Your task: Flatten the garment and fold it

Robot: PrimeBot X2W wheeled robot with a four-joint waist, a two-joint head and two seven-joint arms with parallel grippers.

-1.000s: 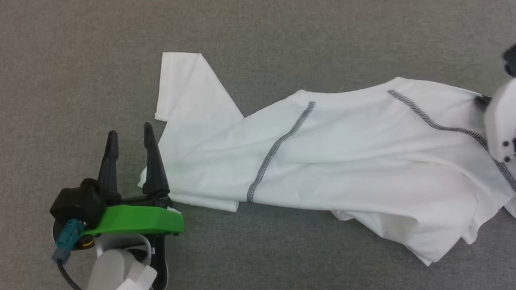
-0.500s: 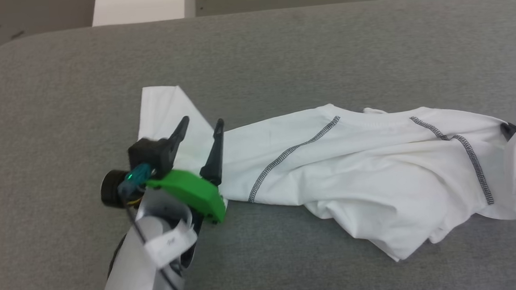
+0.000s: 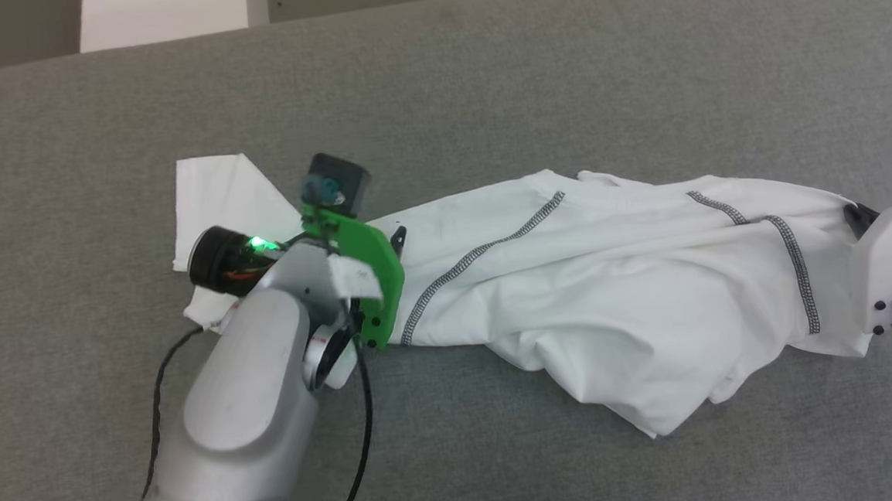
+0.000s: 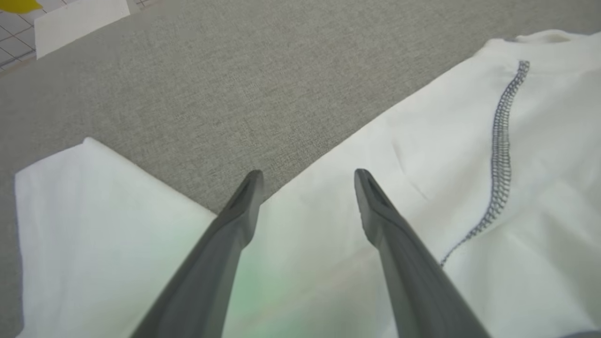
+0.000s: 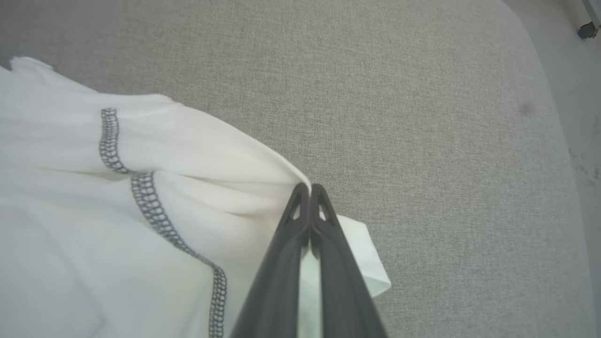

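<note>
Directly under the left end effector (image 4: pixel 305 176), whose fingers stand wide apart with nothing between them, lies the bent-back sleeve (image 3: pixel 218 195) of the white long-sleeved shirt (image 3: pixel 612 302). Its tips hang over the sleeve's far edge, right where the fold doubles back. Whether they touch the cloth I cannot tell. From there the shirt runs rightward as one long rumpled band across the grey bench (image 3: pixel 558 65). It passes a dark zigzag shoulder seam (image 3: pixel 477 260), a slack bunched middle and a second seam (image 3: pixel 795 260). At the far right end the right end effector (image 5: pixel 309 188) is clamped tight on the cloth's edge, which is drawn up into a peak at its tips. The long axis thus lies from one end effector to the other. The left arm is much the nearer to the doubled sleeve, so straightening it likely falls to that arm. Nothing blocks it: a white box (image 3: pixel 161 16) sits beyond the bench's far edge, well apart.
</note>
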